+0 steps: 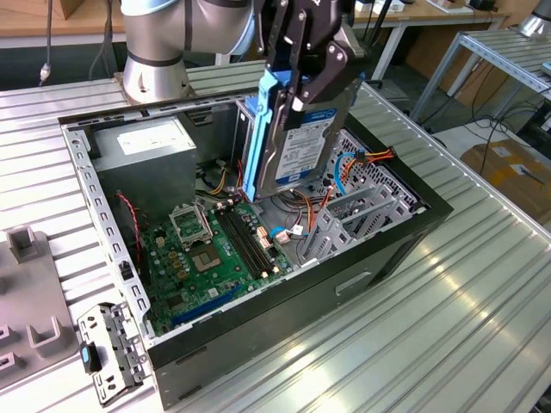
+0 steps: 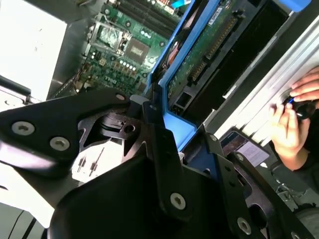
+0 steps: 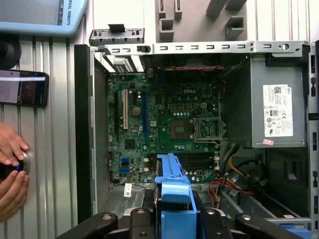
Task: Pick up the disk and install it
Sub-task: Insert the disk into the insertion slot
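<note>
The gripper hung in the upper middle of the exterior view, its jaws clamped on the top edge of the disk. The disk stood on edge, nearly upright, with one bright blue rail running down its side toward the exterior view's left and its labelled face turned to the camera. It was held above the open computer case, which lay on its side on the ribbed metal table. The disk's lower end sat over the area between the motherboard and the grey drive cage; whether it touched anything there could not be told. A grey power supply filled the case's upper left corner. Outside the case, at the lower left of the frame, a perforated bracket with a small blue clip lay flat on the table.

In the first wrist view, the disk's blue carrier stuck out from between the black fingers over the motherboard, and a person's hands rested beside the case. In the second wrist view the disk's circuit-board face showed between the blue rails.
</note>
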You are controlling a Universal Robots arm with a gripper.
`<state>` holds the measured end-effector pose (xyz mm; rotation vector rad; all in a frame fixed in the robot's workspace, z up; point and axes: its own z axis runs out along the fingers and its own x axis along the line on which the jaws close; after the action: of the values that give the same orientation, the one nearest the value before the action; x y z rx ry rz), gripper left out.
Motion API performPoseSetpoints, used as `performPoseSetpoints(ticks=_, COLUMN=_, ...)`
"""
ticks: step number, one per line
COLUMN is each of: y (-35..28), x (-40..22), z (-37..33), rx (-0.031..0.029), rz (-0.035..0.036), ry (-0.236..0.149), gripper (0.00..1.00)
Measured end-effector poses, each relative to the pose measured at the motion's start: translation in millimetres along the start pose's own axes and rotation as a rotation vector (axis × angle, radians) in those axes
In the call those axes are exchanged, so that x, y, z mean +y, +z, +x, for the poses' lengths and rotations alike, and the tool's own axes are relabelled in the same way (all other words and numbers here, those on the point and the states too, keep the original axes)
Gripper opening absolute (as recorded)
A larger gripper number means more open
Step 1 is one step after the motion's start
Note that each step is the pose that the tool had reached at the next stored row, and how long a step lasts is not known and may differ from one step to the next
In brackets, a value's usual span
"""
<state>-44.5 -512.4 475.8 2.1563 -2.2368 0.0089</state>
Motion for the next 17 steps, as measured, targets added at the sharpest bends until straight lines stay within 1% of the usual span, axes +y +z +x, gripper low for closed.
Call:
performPoseSetpoints(ticks=1, y=-0.1, x=-6.7, z=0.1, rx=0.0000, rz=0.0000, ry=0.000, gripper=0.37)
performPoseSetpoints(ticks=3, y=-0.2, x=-15.3, z=0.4, rx=0.0002, rz=0.0000, ry=0.000, gripper=0.37)
performPoseSetpoints(ticks=4, y=-0.2, x=-17.5, z=1.0, rx=0.0002, rz=0.0000, ry=0.000, gripper=0.37)
performPoseSetpoints(ticks=5, y=-0.2, x=-19.6, z=3.4, rx=0.0007, rz=0.0000, ry=0.000, gripper=0.37)
performPoseSetpoints(ticks=7, y=0.1, x=-20.9, z=7.4, rx=0.0014, rz=0.0000, ry=0.000, gripper=0.37)
performPoseSetpoints(ticks=11, y=0.8, x=-25.8, z=21.1, rx=0.0033, rz=0.0001, ry=0.001, gripper=0.37)
performPoseSetpoints(ticks=13, y=1.1, x=-29.2, z=24.9, rx=0.0037, rz=0.0000, ry=0.001, gripper=0.37)
performPoseSetpoints(ticks=14, y=1.3, x=-34.1, z=26.7, rx=0.0041, rz=0.0000, ry=0.001, gripper=0.37)
performPoseSetpoints(ticks=16, y=1.9, x=-54.9, z=27.9, rx=0.0048, rz=-0.0001, ry=0.001, gripper=0.37)
performPoseSetpoints(ticks=17, y=2.0, x=-61.5, z=28.0, rx=0.0047, rz=-0.0001, ry=0.001, gripper=0.37)
